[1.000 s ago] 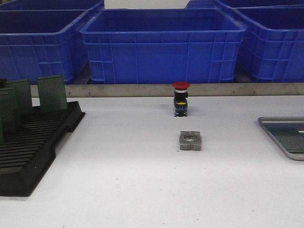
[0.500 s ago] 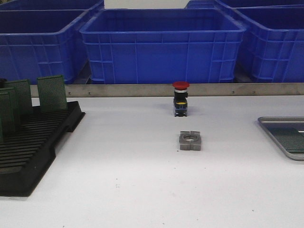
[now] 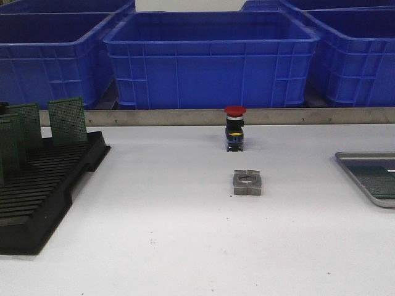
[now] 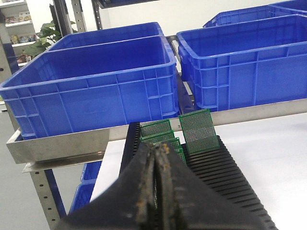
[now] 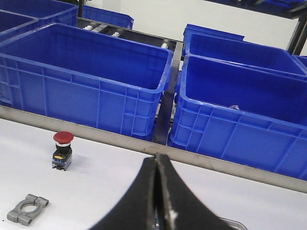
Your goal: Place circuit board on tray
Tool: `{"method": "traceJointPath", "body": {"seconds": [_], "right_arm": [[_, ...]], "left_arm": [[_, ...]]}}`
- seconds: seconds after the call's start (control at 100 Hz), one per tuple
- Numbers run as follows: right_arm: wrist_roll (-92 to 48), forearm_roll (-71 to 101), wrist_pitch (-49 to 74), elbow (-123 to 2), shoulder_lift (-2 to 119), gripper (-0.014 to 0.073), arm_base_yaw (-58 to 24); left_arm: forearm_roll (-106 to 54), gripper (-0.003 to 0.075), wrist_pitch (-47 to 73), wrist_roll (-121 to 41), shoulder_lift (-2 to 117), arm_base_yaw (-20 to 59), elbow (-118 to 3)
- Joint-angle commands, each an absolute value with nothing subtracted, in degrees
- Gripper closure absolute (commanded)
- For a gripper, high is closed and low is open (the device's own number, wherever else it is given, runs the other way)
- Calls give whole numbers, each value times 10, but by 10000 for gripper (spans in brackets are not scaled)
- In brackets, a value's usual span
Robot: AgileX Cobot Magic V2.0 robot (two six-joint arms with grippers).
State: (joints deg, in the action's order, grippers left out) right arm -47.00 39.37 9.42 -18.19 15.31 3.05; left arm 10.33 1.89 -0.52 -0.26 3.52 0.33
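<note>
Meanwhile my left tool (image 4: pixel 156 191) was closed on nothing, its tips pressed together near the black rack (image 3: pixel 43 191) at the table's (image 3: pixel 173 240) left edge, where green circuit boards (image 3: pixel 67 120) stood upright in the far slots. My right tool (image 5: pixel 156 191) was likewise closed and empty. At the right edge lay the tray (image 3: pixel 361 179), a board flat inside it. Between them sat a red push button (image 3: pixel 234 128) and, nearer, a grey clamp (image 3: pixel 247 182). Blue bins (image 3: pixel 210 58) lined the far side.
</note>
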Motion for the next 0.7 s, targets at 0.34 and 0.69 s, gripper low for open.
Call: {"method": "traceJointPath", "body": {"seconds": [0.34, 0.69], "right_arm": [[-282, 213, 7, -184, 157, 663, 32], [35, -51, -117, -77, 110, 663, 32]], "left_arm": [[99, 739, -25, 0, -21, 33, 25], [99, 739, -25, 0, -21, 33, 25]]}}
